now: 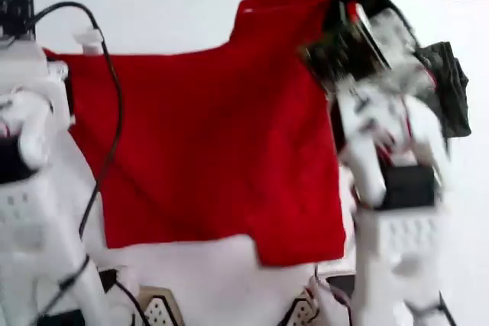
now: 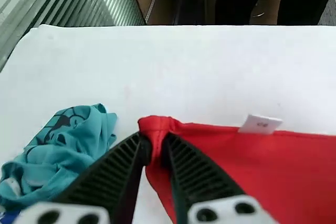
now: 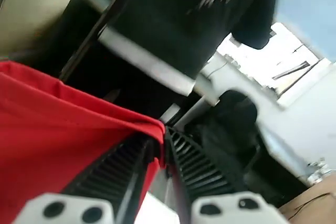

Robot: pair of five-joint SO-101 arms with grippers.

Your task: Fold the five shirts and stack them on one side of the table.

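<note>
High view: the red shirt (image 1: 214,143) lies spread across the white counter (image 1: 176,13). One of its far corners is raised off the surface by the arm beside it. A folded dark garment (image 1: 447,89) sits just beyond that arm, off the shirt.

Left wrist view: the left gripper (image 2: 156,142) is clamped on a bunched corner of the red shirt, low against the counter. A white tag (image 2: 261,124) stands on the shirt's edge near that corner. A crumpled teal shirt (image 2: 58,145) lies just beside the corner, apart from the red cloth.

Right wrist view: the right gripper (image 3: 160,140) is pinched on the red shirt's edge and holds it in the air, with the cloth draping away.

This looks like the start of the red shirt's first fold. The next move calls for carrying both held corners together over the shirt to its opposite edge, keeping them level so the cloth lands flat.
</note>
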